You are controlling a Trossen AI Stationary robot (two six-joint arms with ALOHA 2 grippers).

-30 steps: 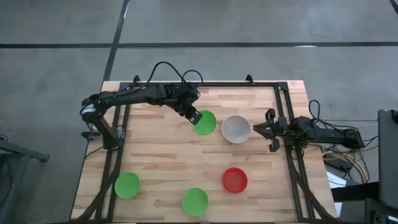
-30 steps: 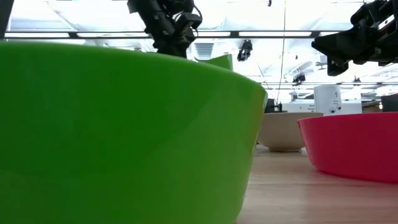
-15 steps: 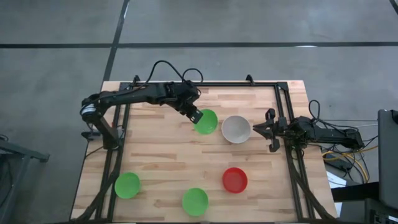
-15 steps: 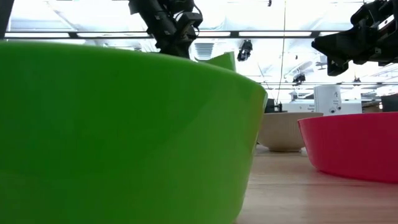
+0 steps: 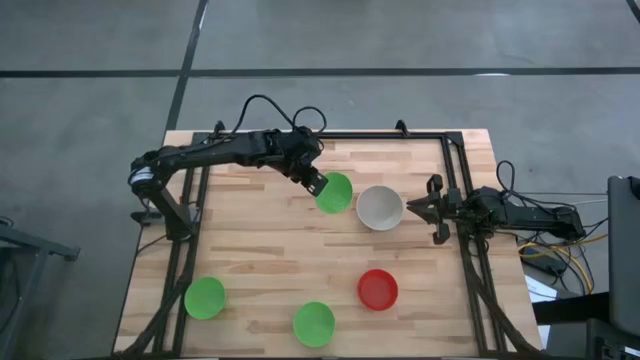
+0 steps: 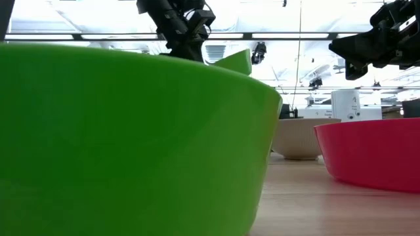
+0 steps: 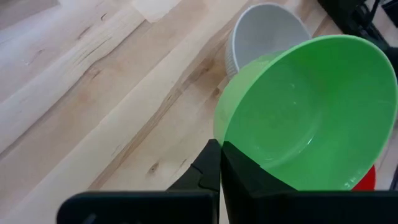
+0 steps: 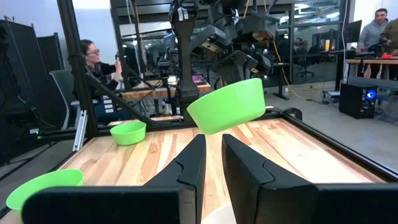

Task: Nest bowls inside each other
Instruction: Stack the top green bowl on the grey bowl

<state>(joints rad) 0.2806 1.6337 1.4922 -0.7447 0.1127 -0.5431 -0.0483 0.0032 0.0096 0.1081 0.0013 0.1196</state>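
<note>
My left gripper (image 5: 313, 183) is shut on a bright green bowl (image 5: 336, 193), held tilted in the air over the far middle of the table, just left of the pale grey-white bowl (image 5: 380, 207). The right wrist view shows this green bowl (image 8: 227, 106) well above the wood. The red bowl (image 5: 378, 289) and two more green bowls (image 5: 205, 297) (image 5: 314, 323) stand upright on their bases near the front edge. My right gripper (image 5: 420, 209) waits at the table's right edge, its fingers (image 8: 213, 146) a narrow gap apart with nothing between them. My left gripper pinches the green bowl's rim (image 7: 217, 127) on the side toward the table's left, one finger inside the wall and one outside. The fingers slant down from the far left. The bowl is lifted clear and tilted, its far rim raised.
A black rail frame (image 5: 455, 170) runs along the table's far and right edges. The grey-white bowl (image 7: 267, 28) stands right beside the held bowl. Bare wood lies across the table's middle. People sit at desks (image 8: 96, 59) in the room beyond.
</note>
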